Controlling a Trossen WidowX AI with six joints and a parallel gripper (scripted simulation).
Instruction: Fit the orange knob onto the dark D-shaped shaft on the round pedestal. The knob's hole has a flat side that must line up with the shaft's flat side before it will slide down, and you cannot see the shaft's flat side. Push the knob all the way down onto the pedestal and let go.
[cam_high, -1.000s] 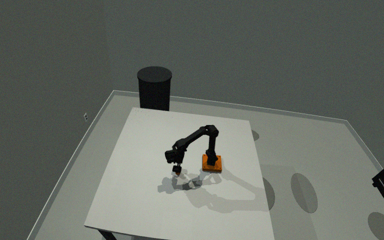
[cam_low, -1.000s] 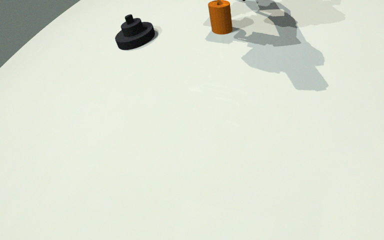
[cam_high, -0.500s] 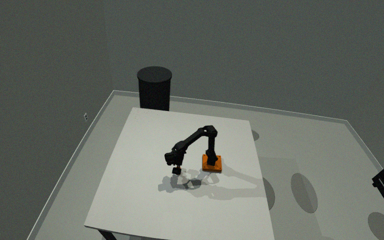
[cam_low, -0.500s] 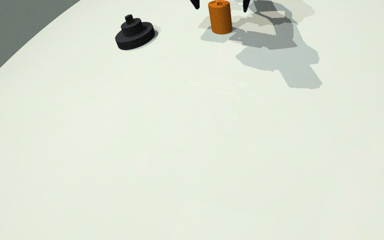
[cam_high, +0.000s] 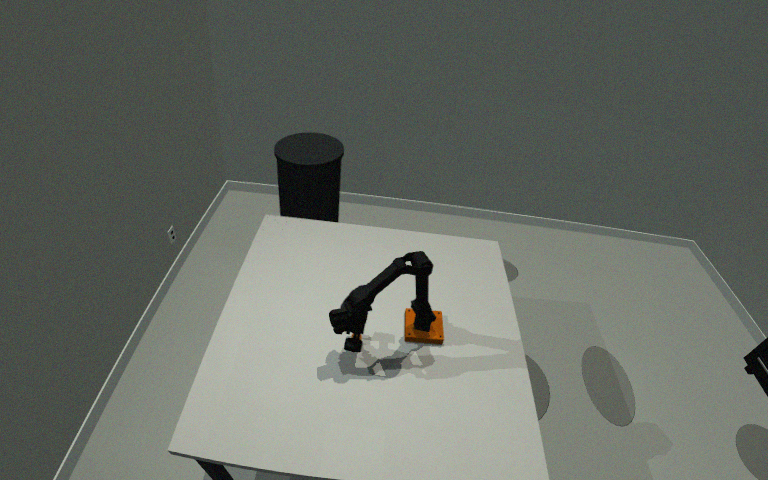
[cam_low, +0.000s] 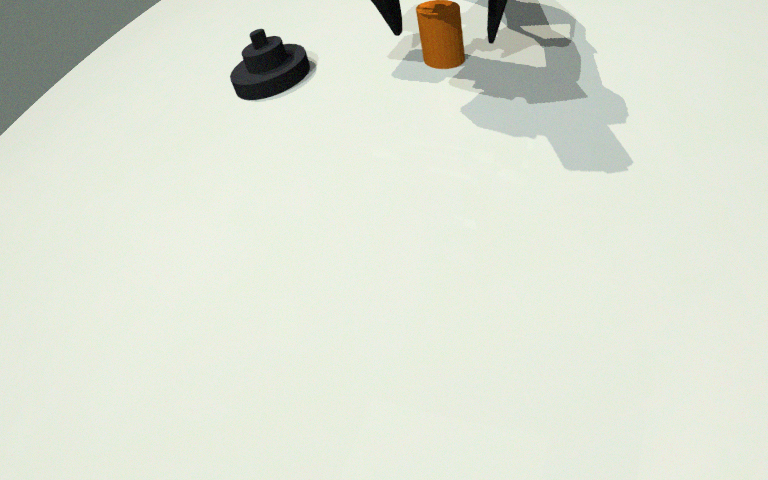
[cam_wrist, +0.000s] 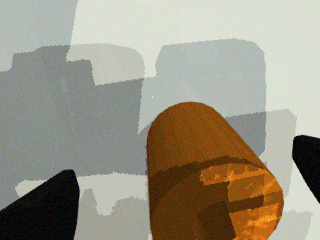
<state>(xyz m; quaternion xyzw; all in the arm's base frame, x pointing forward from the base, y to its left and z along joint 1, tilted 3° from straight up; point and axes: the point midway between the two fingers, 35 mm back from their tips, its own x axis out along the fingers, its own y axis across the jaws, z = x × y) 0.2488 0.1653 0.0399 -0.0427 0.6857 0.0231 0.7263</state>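
The orange knob (cam_low: 443, 42) (cam_wrist: 192, 135) stands upright on the table, with shadow across its top. Part of its hole shows as a dark patch in the wrist view. My gripper (cam_low: 445, 37) (cam_wrist: 190, 165) is open, with one finger on each side of the knob and a gap on both sides. The fingertips are beside the knob's upper part, above the table. The dark round pedestal (cam_low: 270, 84) stands left of the knob in the exterior view, its thin shaft (cam_low: 257, 37) pointing up and bare. In the top view the arm hides the pedestal and most of the knob.
The pale table (cam_high: 362, 418) (cam_low: 396, 283) carries the arm's orange base plate (cam_high: 433, 339), to the right of the gripper in the top view. A tall black bin (cam_high: 308, 186) stands beyond the table's far edge. Arm shadows lie around the knob.
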